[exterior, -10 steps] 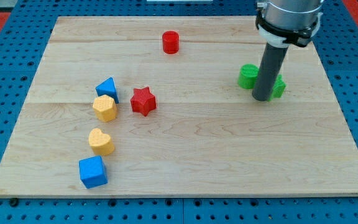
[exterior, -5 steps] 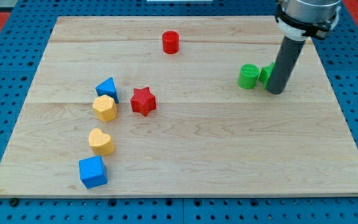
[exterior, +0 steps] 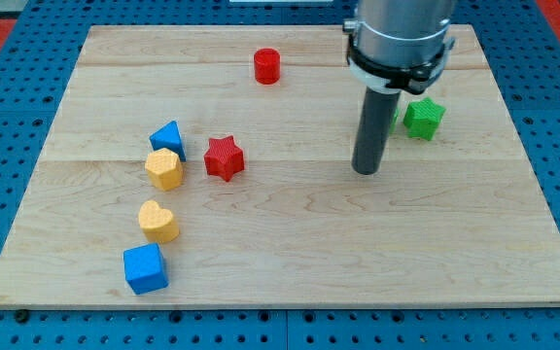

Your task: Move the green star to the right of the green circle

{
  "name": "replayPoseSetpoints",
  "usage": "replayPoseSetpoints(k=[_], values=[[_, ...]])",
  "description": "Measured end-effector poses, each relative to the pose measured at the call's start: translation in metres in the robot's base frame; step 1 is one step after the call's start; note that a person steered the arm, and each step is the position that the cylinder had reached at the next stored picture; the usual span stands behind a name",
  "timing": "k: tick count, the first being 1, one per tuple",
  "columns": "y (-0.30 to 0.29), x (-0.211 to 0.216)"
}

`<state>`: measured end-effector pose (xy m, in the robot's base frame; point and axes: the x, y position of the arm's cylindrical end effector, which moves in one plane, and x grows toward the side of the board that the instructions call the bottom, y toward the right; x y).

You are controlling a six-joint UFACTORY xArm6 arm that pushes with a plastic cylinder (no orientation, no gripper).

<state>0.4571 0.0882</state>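
My tip (exterior: 366, 171) (a jawless tool, gripping nothing) is sitting clear, since the star (exterior: 423, 117) is lying just right of the circle (exterior: 397, 113) - seemingly done.

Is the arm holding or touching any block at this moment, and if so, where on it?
Nothing is held. My tip rests on the bare board, apart from every block; the green star sits free toward the view's upper right of it.

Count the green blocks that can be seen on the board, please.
2. The green star lies at the view's upper right. The green circle is just left of it, mostly hidden behind the rod; only a sliver shows. My tip is below-left of both.
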Motion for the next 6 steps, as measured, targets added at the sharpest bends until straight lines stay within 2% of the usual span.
replayPoseSetpoints(k=[3,5,6], values=[[-0.016,0.000],[-0.065,-0.018],[-0.065,0.009]])
